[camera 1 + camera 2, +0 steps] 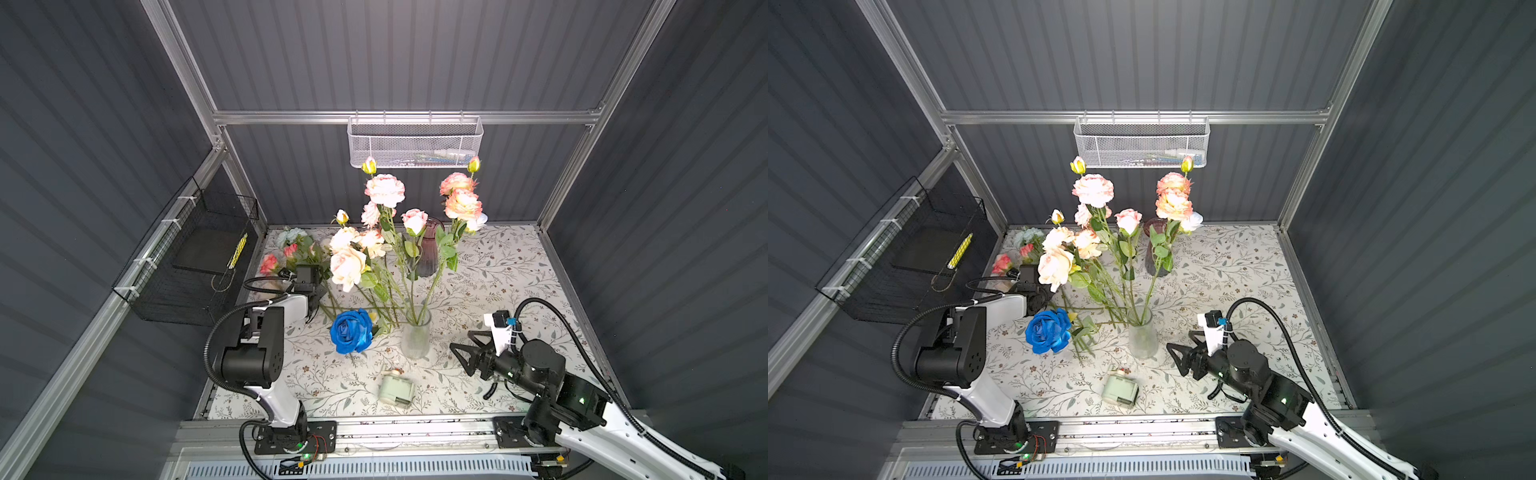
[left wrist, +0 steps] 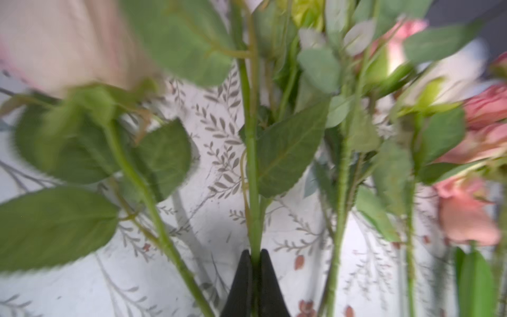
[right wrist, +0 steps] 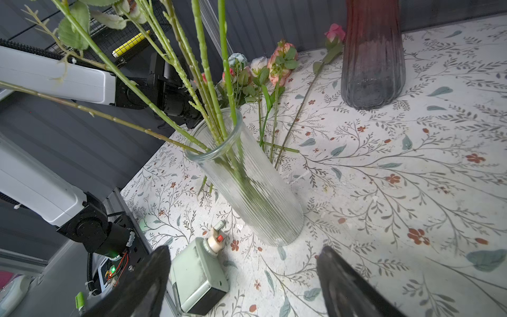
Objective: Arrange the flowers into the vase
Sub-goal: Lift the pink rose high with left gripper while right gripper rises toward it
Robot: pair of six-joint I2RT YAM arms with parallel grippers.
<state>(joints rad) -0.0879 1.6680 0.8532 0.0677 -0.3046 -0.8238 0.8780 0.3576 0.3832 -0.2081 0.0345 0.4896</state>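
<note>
A clear ribbed glass vase (image 1: 415, 334) (image 1: 1142, 336) (image 3: 247, 186) stands mid-table with several pink, peach and cream flowers (image 1: 384, 189) (image 1: 1093, 189) rising from it. A deep blue rose (image 1: 351, 331) (image 1: 1048, 331) hangs low just left of the vase. More flowers (image 1: 291, 249) (image 3: 279, 63) lie at the back left. My left gripper (image 1: 318, 297) (image 2: 255, 254) is among those lying stems, shut on one green flower stem (image 2: 251, 164); I cannot tell which bloom it carries. My right gripper (image 1: 460, 340) (image 1: 1179, 338) (image 3: 244, 249) is open and holds nothing, just right of the vase base.
A tall dark red vase (image 1: 430, 249) (image 3: 373, 55) stands behind the clear one. A pale green box with a nozzle (image 1: 397, 388) (image 3: 197, 274) lies in front of it. A black wire basket (image 1: 195, 257) hangs on the left wall, a white mesh basket (image 1: 415, 141) on the rear rail.
</note>
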